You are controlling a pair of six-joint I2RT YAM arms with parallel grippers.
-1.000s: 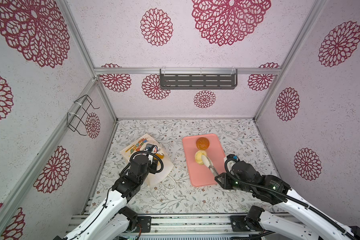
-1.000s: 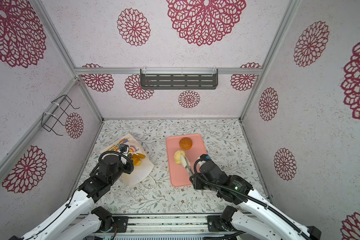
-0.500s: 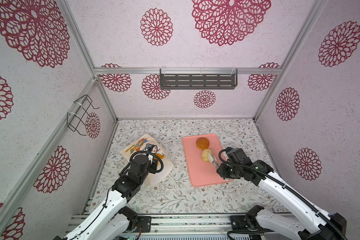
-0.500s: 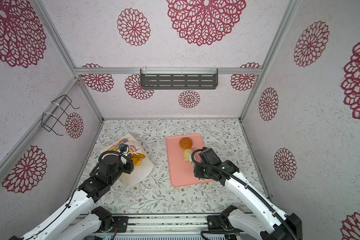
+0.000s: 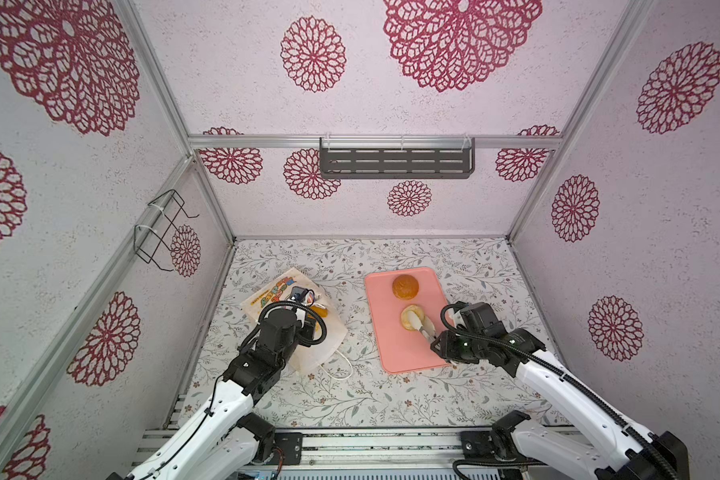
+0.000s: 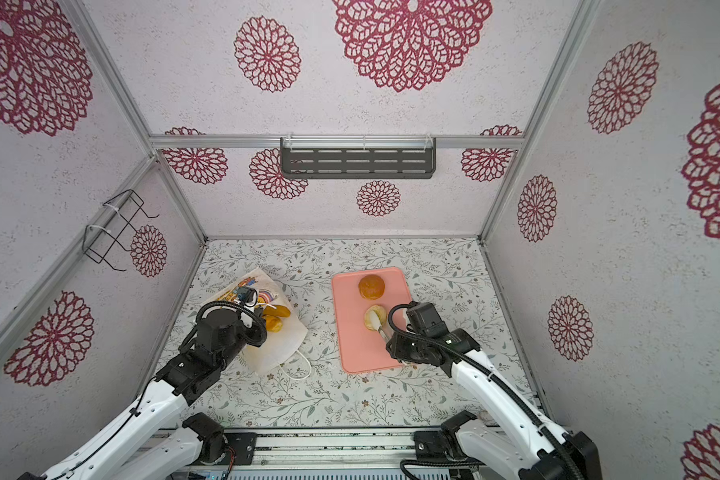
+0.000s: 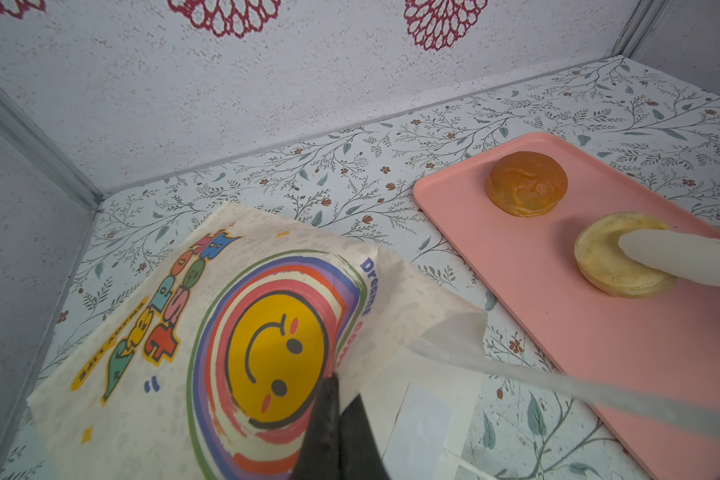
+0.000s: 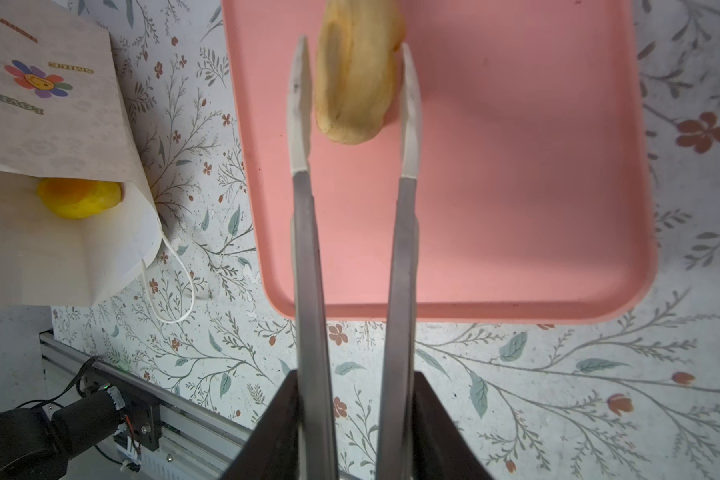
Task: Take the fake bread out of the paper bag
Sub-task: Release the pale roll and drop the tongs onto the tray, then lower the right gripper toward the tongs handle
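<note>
The paper bag (image 5: 273, 291) (image 7: 142, 374) lies on its side at the left, mouth toward the tray. My left gripper (image 7: 335, 386) is shut on the bag's upper edge, holding the mouth up. Yellow fake bread (image 6: 278, 311) (image 8: 75, 199) shows inside the mouth. A brown bun (image 5: 405, 286) (image 7: 526, 183) and a pale bun (image 7: 612, 257) (image 8: 356, 91) rest on the pink tray (image 5: 395, 353) (image 8: 516, 187). My right gripper (image 5: 413, 319) (image 8: 353, 43) is open and straddles the pale bun, with a gap showing beside one finger.
The bag's white cord handle (image 5: 341, 365) trails on the floral floor near the tray's front corner. A grey shelf (image 5: 395, 162) hangs on the back wall and a wire rack (image 5: 163, 228) on the left wall. A metal rail (image 5: 371, 444) runs along the front.
The right gripper's jaws have parted around the pale bun, which now rests on the tray, and its arm has dropped lower. The left gripper and the bag have not moved.
</note>
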